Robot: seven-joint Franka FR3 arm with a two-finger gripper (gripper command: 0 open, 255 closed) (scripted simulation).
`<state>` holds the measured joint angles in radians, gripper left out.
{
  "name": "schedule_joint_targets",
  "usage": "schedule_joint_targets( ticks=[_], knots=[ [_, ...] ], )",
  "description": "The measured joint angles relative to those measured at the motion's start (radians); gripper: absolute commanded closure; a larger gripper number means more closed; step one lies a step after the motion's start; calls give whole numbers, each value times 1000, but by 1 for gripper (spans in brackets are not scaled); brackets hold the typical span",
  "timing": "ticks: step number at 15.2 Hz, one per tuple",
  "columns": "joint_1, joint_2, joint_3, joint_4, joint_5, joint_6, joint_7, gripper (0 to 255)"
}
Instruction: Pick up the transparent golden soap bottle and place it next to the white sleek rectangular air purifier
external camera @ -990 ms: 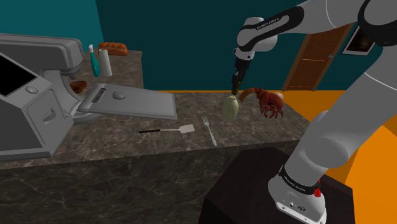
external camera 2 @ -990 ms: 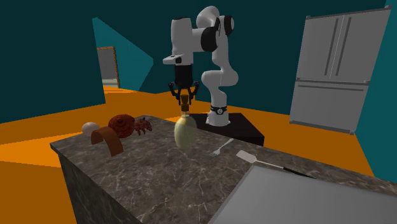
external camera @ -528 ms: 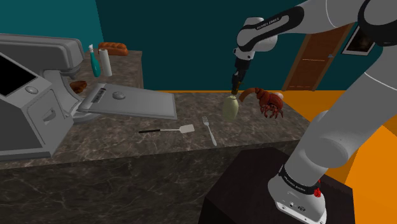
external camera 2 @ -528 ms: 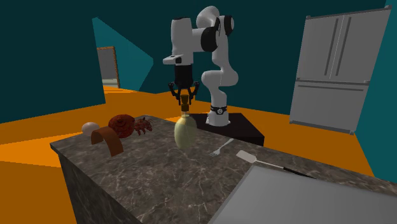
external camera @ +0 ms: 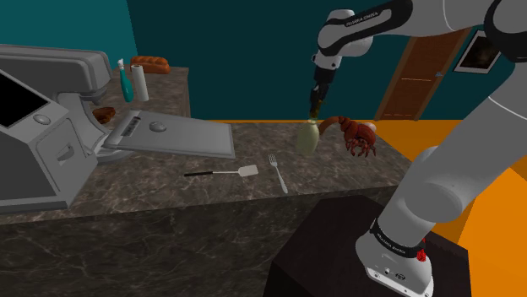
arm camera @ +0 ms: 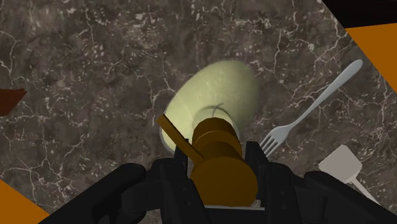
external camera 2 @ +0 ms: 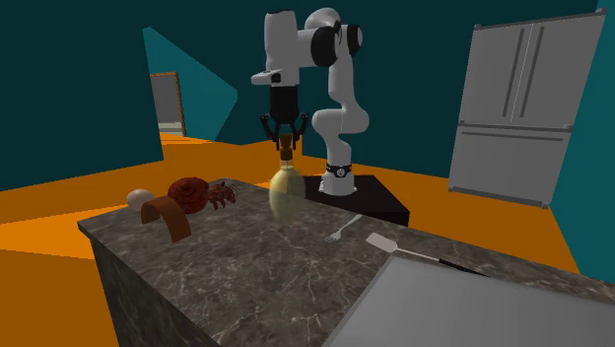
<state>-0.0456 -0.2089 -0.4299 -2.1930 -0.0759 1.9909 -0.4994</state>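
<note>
my tool [external camera 2: 287,133] is clamped on the brown pump top of the pale yellow soap bottle [external camera 2: 285,192], which hangs upright near the edge of the surface [external camera 2: 246,276] by my stand [external camera 2: 365,202], between the crab [external camera 2: 197,192] and the fork [external camera 2: 342,232]

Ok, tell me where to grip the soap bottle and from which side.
Take the brown pump at the top, from straight above. The bottle is upright, its pale body bulges wide and only the pump is narrow. The pincer clasps it there.
</note>
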Motion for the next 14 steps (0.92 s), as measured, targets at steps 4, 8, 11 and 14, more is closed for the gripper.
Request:
schedule_joint_targets(
  ticks=[4,8,11,14],
  knots=[
    [0,-16,5,38,-4,-53,4,255],
    [2,-24,9,88,-5,-111,7,255],
    [2,-25,11,125,-4,-149,5,255],
    [4,-34,16,158,-6,-190,10,255]
  ],
)
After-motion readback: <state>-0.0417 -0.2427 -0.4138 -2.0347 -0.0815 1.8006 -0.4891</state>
